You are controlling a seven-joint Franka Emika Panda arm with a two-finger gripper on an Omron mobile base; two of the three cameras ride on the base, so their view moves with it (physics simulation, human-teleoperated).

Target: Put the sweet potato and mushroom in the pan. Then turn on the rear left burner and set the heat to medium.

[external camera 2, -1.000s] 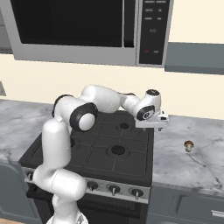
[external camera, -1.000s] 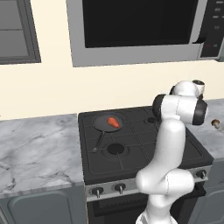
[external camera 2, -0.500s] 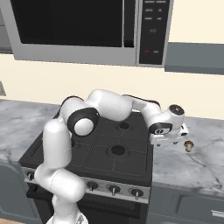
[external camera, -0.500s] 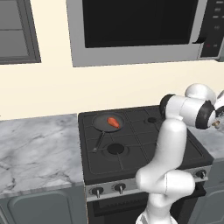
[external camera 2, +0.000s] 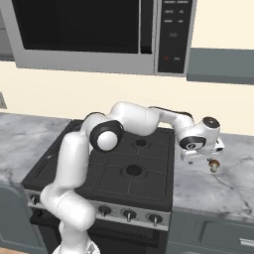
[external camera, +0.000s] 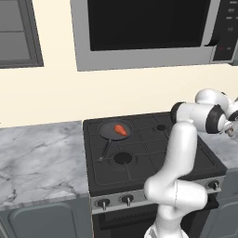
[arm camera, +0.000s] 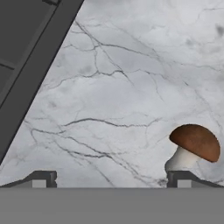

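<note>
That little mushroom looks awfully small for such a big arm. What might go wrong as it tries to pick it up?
1. In the hand view the mushroom sits off to one side, by one fingertip, not centred in the open gripper. Closing like this might knock it away.
2. It lies on its side on the smooth marble counter, so a nudge could roll it.
3. The pan with the sweet potato is across the stove, a long carry for a weak grip.
</note>
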